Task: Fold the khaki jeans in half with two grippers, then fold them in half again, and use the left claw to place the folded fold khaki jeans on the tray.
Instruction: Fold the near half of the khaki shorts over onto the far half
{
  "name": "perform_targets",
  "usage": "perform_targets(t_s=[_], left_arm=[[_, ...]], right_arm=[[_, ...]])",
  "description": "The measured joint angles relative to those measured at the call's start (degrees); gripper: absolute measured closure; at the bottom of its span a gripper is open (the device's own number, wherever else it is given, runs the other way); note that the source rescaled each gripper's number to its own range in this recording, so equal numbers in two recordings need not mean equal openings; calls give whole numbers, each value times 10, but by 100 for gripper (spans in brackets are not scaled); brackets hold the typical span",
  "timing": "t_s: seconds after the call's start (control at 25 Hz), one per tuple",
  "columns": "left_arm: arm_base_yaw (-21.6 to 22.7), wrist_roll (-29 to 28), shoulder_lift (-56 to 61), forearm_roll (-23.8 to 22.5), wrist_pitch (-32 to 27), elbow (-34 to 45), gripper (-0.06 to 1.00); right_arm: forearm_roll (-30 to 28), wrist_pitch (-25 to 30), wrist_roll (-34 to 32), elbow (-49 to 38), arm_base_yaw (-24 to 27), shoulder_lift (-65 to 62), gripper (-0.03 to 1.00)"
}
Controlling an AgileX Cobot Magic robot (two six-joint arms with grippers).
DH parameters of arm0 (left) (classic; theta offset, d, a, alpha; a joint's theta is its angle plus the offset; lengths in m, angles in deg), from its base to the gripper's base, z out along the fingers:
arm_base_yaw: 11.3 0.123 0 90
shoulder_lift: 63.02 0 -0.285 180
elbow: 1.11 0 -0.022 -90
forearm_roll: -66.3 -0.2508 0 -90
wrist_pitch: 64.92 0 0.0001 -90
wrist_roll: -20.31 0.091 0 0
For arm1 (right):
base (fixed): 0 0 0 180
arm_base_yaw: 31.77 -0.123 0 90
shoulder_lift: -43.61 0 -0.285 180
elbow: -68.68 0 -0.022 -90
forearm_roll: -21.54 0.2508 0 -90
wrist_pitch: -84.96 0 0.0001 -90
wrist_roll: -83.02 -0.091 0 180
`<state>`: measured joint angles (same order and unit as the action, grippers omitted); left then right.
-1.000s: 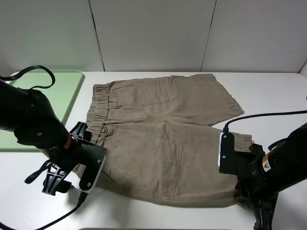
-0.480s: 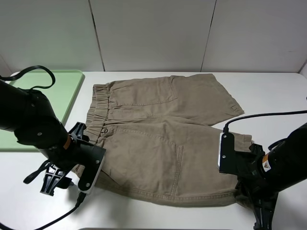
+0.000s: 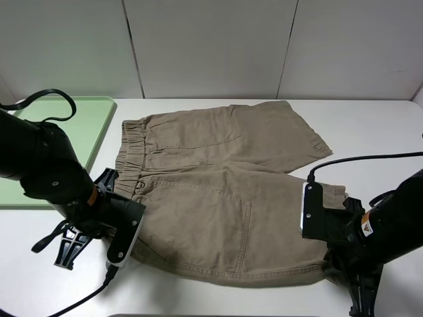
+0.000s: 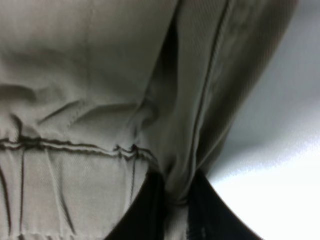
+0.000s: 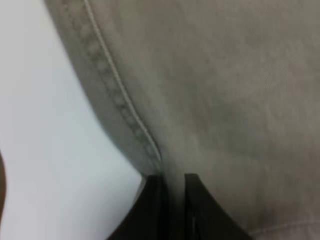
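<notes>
Two corners of the khaki jeans [image 3: 218, 185] are pinched. The left end effector [image 4: 175, 197] clenches the waistband end and the right end effector [image 5: 172, 187] the leg hem, likely so that edge lifts evenly for folding.

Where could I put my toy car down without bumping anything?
The table is bare to the right of the khaki jeans, up near the back wall. The tray shows bare green too. The front is crowded: the left hand and right hand both pinch the jeans' near corners.
</notes>
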<state>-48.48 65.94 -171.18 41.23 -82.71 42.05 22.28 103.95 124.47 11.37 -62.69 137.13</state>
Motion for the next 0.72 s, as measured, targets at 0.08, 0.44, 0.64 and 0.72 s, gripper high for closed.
perform_targets(t_s=[0.08,0.44,0.64,0.72], left_arm=[[0,-5,4,0,-7,-1,94],[0,-39,100,36,-29,0,94],[0,-46,166,59,-30,0,94],[0,-53,182,60,-29,0,94]], right_arm=[[0,-1,0,8,0,0,86],[-2,42,-4,61,0,0,97],[-11,50,-27,101,0,-51,97],[-29,41,-52,117,0,-80,97]])
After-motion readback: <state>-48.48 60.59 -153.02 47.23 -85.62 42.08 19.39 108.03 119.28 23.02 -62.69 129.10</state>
